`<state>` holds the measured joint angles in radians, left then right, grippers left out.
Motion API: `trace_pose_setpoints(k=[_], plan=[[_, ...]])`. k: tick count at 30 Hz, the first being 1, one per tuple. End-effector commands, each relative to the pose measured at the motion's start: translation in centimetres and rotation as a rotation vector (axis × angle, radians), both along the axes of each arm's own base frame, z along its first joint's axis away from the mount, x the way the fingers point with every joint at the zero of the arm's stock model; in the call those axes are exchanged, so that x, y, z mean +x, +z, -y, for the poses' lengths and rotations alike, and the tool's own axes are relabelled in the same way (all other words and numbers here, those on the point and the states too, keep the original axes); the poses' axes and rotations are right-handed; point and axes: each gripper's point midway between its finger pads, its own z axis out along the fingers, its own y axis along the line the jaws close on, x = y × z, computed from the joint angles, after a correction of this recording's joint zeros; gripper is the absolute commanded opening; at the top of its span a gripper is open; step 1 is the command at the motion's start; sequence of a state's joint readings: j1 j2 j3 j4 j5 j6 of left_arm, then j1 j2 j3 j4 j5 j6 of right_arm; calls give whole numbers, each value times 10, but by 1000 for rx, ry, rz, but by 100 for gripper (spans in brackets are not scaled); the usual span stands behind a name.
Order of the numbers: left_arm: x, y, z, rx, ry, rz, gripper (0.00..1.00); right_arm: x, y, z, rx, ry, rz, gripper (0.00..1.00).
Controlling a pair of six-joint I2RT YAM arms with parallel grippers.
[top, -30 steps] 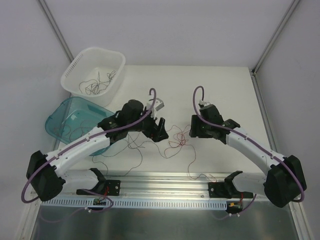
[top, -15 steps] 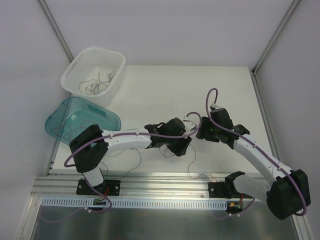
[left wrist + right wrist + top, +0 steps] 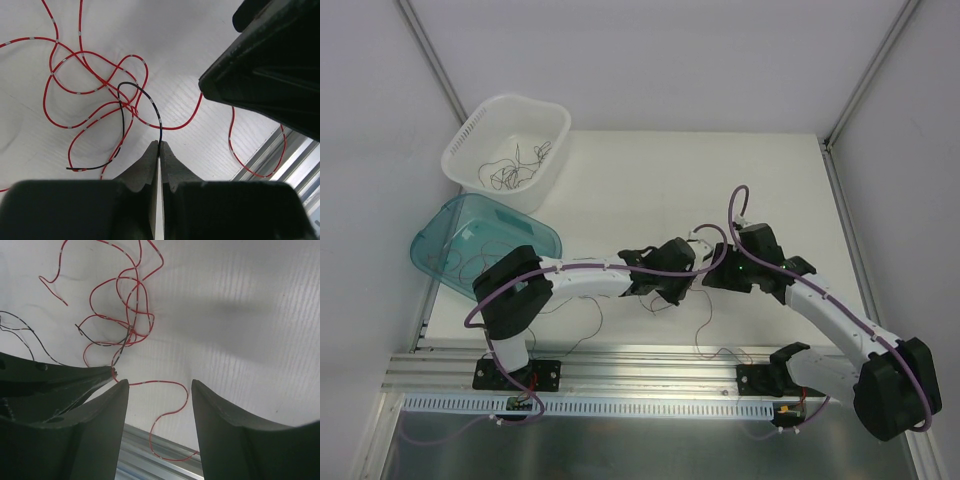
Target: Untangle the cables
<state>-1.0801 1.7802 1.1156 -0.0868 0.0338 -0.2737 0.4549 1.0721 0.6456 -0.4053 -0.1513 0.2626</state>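
My left gripper (image 3: 159, 148) is clenched, its tips pressed together on a black strand of the cables (image 3: 102, 95) that rises straight out of the seam. The rest of the tangle, mostly red loops, lies on the table (image 3: 200, 30) just ahead of those tips and to their left.

My right gripper (image 3: 160, 384) stands released, holding nothing, with one red strand lying across the gap between its fingers (image 3: 235, 430). The left gripper's tip pokes in just beside its left finger, nearly touching. The knot sits ahead of it and a little left. Seen from the left wrist, the right gripper's dark body crowds the space to the right, so that side is tight.

Behind both hands the rail (image 3: 650, 362) marks the near edge, and a red strand trails back toward it. Ahead of both, bare white table runs to the far edge. The basket (image 3: 470, 130) and bin (image 3: 440, 240) sit well off to the left.
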Motion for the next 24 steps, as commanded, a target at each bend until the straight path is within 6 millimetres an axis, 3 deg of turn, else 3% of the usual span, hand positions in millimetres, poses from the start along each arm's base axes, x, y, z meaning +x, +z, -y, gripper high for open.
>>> trace_pose_setpoints(k=[1,9,13,18,21,22,24], plan=[[11,15,7,-25,24,58,0,5,11,-15,73,52,42,57],[16,64,-3,-136,55,89,0,-3,12,-37,159,237,65,57],[8,82,-3,-199,34,57,0,-5,11,-47,195,303,64,57],[6,103,-5,-253,33,63,0,-4,0,-56,210,336,21,54],[16,117,-15,-283,70,77,0,-6,-6,-57,205,329,-2,39],[24,126,-22,-302,95,88,0,-7,-10,-54,192,322,-6,25],[33,133,-33,-321,131,95,0,-6,-11,-47,158,295,1,10]])
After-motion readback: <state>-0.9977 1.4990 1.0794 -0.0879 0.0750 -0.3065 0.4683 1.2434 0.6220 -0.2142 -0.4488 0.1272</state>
